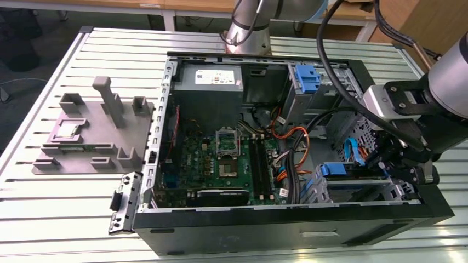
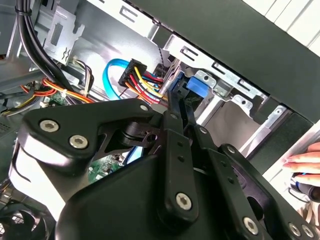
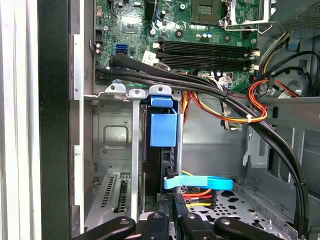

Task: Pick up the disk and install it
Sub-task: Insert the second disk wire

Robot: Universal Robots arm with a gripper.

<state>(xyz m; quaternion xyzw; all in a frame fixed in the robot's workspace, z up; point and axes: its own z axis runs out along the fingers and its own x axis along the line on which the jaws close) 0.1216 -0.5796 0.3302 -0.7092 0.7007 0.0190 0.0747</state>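
The disk [image 1: 343, 170] sits in the drive bay at lower right of the exterior view, its blue carrier end [image 3: 164, 129] mid-frame in the first wrist view. The gripper [image 2: 175, 107] is narrowed around it, probably clamped on the edge. Install step, near done; seating needs a straight push along the bay [image 3: 112, 135].

no legible txt, white sticker [image 1: 210, 78] on grey power supply box, print too small to read
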